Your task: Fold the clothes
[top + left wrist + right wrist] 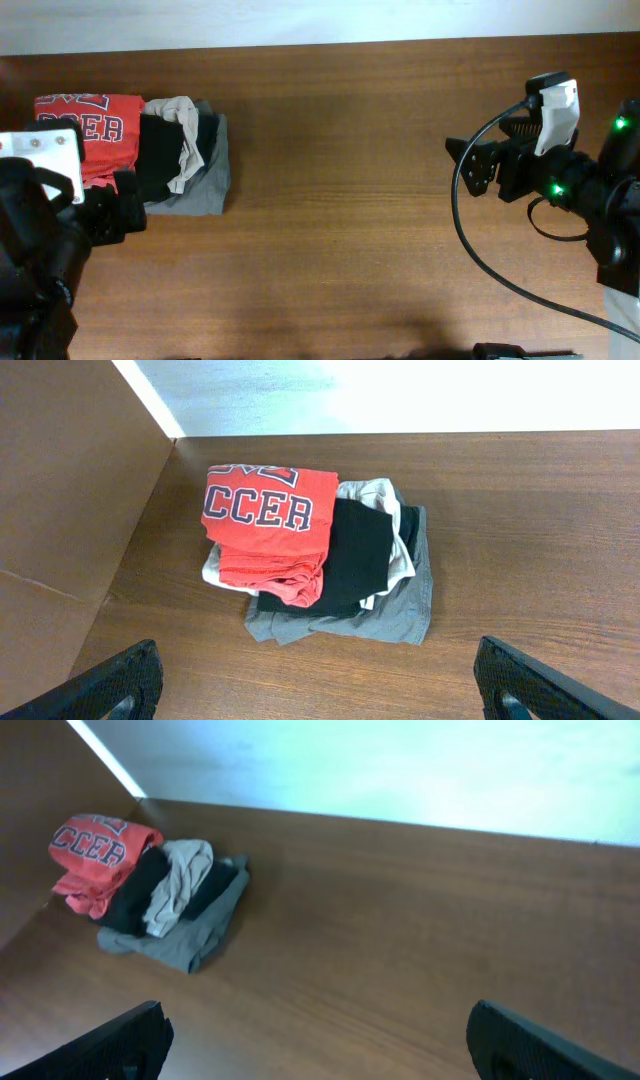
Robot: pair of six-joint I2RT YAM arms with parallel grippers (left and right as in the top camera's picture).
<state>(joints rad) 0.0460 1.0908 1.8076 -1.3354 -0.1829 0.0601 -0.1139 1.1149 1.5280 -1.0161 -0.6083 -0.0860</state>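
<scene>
Judging by how things lie, the fold looks done & the step in hand is letting go and clearing off cleanly. Far left of the table [340, 210], the red-orange T-shirt [105, 135] sits folded, "CCER" lettering up, on the left end of a small pile; its near edge looks a bit bunched in the left wrist view. Left gripper [115, 205] hangs just in front of it, fingers spread wide, nothing btwn them. Next right: black garment [160, 155], beige one [183, 115], grey one [205, 185] at the bottom. Far right, well apart from the pile, the right gripper [468, 165] is likewise wide open & empty. Best way out, IMO: lift the left arm up and back, not across the stack, w/ fingers wide so no pad drags a hem.
</scene>
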